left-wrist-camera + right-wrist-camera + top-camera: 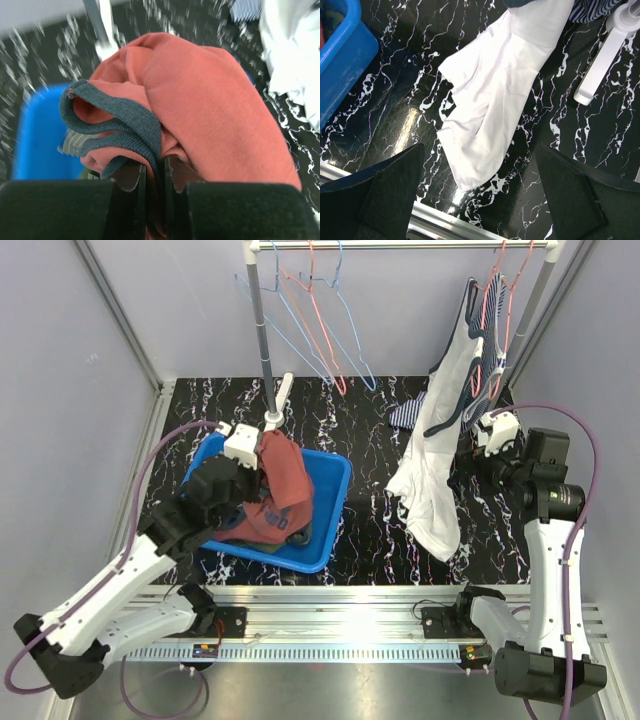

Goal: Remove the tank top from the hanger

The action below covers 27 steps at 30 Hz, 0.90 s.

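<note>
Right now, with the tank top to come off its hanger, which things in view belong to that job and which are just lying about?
Belongs to the job:
white tank top
its hanger
right gripper, open near it
left gripper, shut on the red tank top
blue bin

Just lying about:
empty hangers
striped garment
rack foot

We see a glossy black white-veined tabletop (395, 95), a smooth blue plastic bin (335, 510) at nine o'clock, a matt rust-red knit tank top (210, 110) (ribbed grey trim), and a soft white cloth garment (495, 100) at three.
</note>
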Each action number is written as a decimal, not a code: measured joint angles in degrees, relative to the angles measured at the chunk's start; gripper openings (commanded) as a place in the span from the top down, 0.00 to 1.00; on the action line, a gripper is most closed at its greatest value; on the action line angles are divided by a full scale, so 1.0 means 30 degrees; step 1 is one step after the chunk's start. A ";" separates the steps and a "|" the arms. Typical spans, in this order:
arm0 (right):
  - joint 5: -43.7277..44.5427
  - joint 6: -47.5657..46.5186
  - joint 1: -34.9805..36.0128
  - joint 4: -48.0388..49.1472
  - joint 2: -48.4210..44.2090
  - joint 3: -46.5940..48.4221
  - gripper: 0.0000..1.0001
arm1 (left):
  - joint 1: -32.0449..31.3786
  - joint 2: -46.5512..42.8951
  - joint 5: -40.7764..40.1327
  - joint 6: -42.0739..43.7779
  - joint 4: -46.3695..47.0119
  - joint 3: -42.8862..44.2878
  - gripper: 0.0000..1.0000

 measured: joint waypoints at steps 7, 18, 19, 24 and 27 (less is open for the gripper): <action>-0.0233 0.0007 0.0000 -0.0036 -0.0153 -0.0758 0.00 | 0.3002 0.1668 0.4320 -0.4313 0.3570 -0.5734 0.70; 0.0415 0.1297 -0.0022 -0.0044 -0.1217 -0.0962 0.00 | 0.3461 -0.0976 0.6295 -0.6878 0.4422 -0.7388 0.01; 0.0707 0.1566 -0.0029 0.0022 -0.1209 -0.0962 0.00 | 0.3461 -0.1246 0.6324 -0.6747 0.4255 -0.6798 0.01; 0.1734 0.2747 -0.0044 0.0153 -0.1195 -0.0787 0.00 | 0.3461 -0.2535 0.6331 -0.5880 0.3206 -0.3242 0.01; 0.2382 0.3373 -0.0044 0.0379 -0.1253 -0.0568 0.00 | 0.3461 -0.3366 0.6062 -0.5282 0.2244 -0.1800 0.01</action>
